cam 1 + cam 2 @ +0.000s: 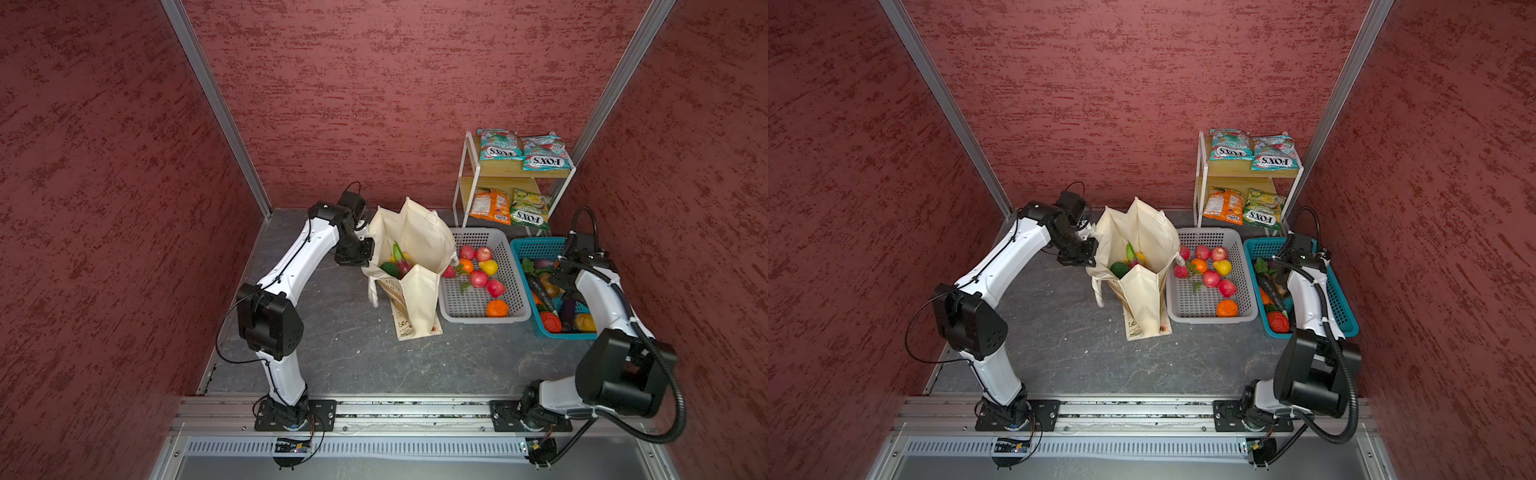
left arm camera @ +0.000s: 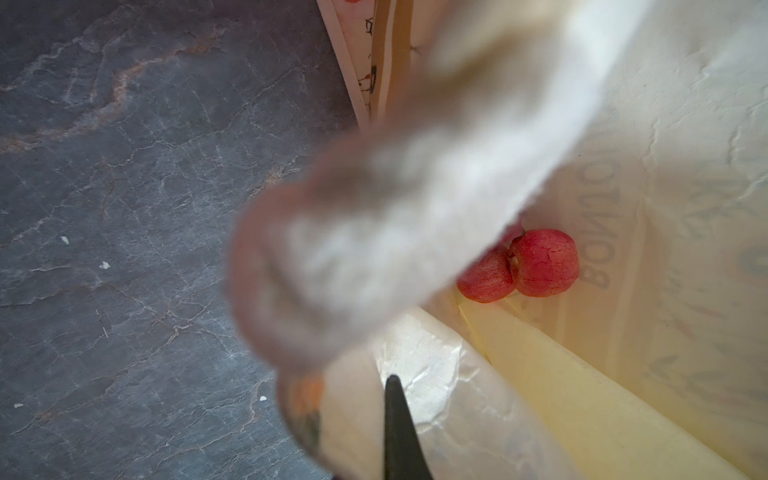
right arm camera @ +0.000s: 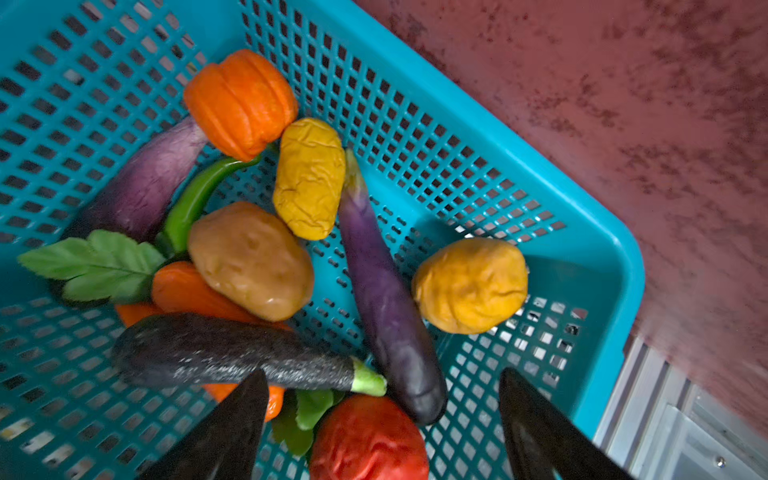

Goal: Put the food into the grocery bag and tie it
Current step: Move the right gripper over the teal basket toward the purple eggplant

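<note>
Above grey floor (image 1: 332, 353), left gripper (image 1: 368, 249) seemingly pinches grocery bag (image 1: 419, 241); only wrist view shows right gripper (image 3: 382, 374) splayed.

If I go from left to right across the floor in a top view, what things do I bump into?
left gripper → grocery bag → grey basket → blue basket
</note>
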